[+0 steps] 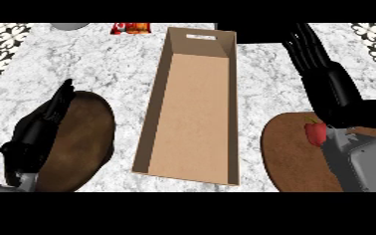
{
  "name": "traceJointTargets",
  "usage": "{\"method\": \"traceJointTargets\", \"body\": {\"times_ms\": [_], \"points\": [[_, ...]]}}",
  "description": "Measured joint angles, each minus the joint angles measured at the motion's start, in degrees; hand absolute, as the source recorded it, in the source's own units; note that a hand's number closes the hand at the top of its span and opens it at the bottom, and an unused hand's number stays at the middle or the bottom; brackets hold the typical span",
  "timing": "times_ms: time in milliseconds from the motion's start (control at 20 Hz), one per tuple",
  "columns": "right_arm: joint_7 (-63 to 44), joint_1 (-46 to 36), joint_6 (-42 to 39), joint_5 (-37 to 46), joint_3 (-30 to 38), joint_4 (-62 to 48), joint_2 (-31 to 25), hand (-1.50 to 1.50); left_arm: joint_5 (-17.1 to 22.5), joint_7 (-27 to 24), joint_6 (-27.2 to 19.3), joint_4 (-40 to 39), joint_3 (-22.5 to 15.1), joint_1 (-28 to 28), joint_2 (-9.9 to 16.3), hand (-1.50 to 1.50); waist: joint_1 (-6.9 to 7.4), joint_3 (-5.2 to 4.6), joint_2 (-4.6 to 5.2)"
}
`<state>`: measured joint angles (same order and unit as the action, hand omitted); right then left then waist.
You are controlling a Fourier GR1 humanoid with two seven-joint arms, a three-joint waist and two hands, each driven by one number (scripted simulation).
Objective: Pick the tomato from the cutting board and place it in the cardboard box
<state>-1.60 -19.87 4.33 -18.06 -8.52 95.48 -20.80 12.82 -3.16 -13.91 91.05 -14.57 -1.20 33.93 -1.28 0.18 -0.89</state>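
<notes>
Counter [110,59]: white and grey marbled top, filling the view.

Left hand [40,127]: black, at the lower left, lying over a dark round board [84,139]. Fingers straight and close together, pointing up and to the right. Holds nothing.

Left board: brown, round, wood-toned, at the counter's near left edge, partly covered by the left hand.

Grey object [70,26]: rounded, at the far edge, cut off by the view; cannot tell what it is.

Red and orange item [131,28]: at the far edge, just left of the box's far end. Some pale marks on it; no writing can be read.

Box [192,109]: cardboard, long and narrow, open at the top, nothing inside. Long axis runs from near to far, leaning slightly right at the far end. A slot handle is cut in the far wall. No label or print shows.

Cutting board [290,154]: brown, round, at the lower right, well right of the box.

Tomato [316,132]: red, glossy, small, with a dark stem at its top. It sits in the cutting board's far half, just beside the right forearm. It looks taller than wide, with its long axis near to far and the stem end pointing away.

Right hand [312,55]: black, at the upper right, beyond the tomato. Fingers straight, slightly apart, pointing away to the upper left. Holds nothing.
</notes>
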Motion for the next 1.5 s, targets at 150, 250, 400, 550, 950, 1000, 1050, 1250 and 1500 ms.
{"method": "traceJointTargets", "body": {"times_ms": [150,250,400,550,950,1000,1050,1250,1500], "points": [[0.8,5.6,-6.7,-5.1,3.3,1.9,-3.8,-1.5,-1.2,0.9,-1.3,-2.3,2.2,-0.5,0.8,0.0,-0.08,-0.06,0.42],[2.0,10.1,-12.8,-9.0,5.4,1.3,-6.9,-1.5,-2.4,1.4,-3.5,-4.3,4.1,0.4,2.0,0.0,-0.46,0.0,0.58],[4.3,11.2,-19.1,-4.1,5.9,2.5,-14.9,-1.5,-3.4,2.8,-5.3,-6.6,5.4,1.4,2.9,0.0,-0.83,-0.33,0.21],[11.9,16.2,-24.1,3.4,5.9,0.8,-20.8,-1.5,-3.9,3.7,-6.6,-8.8,6.3,2.3,3.1,0.0,-1.53,-0.06,0.66],[38.8,26.2,-36.2,3.7,13.0,-16.1,-25.0,-1.5,-4.8,4.8,-7.2,-11.6,7.0,0.8,2.9,0.0,-0.58,0.28,1.19],[40.9,26.1,-35.3,5.3,13.6,-17.7,-26.0,-1.5,-5.2,5.1,-7.4,-11.8,6.7,0.2,2.7,0.0,-0.33,0.29,1.22],[42.9,26.2,-34.1,7.3,13.9,-18.9,-27.1,-1.5,-5.2,5.0,-7.2,-12.3,6.7,-0.2,2.5,0.0,-0.13,0.28,1.25],[48.5,25.8,-28.9,16.4,13.3,-21.4,-33.1,-1.5,-5.7,5.5,-6.5,-13.5,6.5,-2.0,2.5,0.0,0.76,0.2,1.29],[53.2,25.0,-24.3,26.8,8.5,-23.4,-38.6,-1.5,-6.7,6.0,-6.3,-14.1,6.0,-3.4,1.7,0.0,1.74,0.06,1.26]]}}
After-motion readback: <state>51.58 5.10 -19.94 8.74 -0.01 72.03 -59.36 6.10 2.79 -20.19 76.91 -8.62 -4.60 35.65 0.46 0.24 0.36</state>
